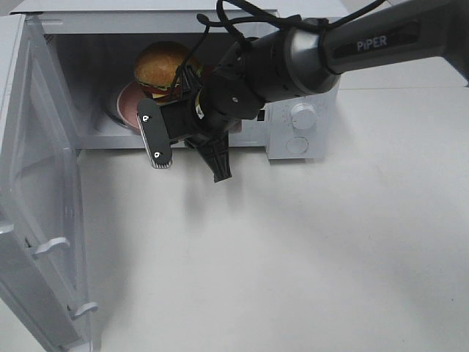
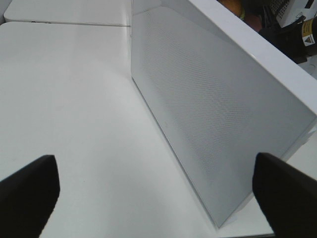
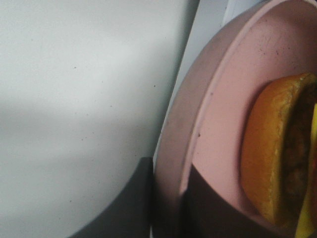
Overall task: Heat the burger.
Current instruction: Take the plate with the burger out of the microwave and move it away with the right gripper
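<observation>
Glossy domed burger (image 1: 163,67) — round pink plate (image 1: 126,107).

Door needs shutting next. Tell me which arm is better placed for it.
Left, probably. Its open gripper faces the swung-out door; the right gripper is at the plate under the burger.

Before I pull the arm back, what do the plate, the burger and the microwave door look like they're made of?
The plate looks like matte pink plastic or melamine: flat colour, no glaze shine, faint specks. The burger has a glossy, uniform bun, so probably a plastic or rubber replica, though real food can't be ruled out. The microwave door looks like white plastic framing a panel with a fine perforated mesh pattern.
</observation>
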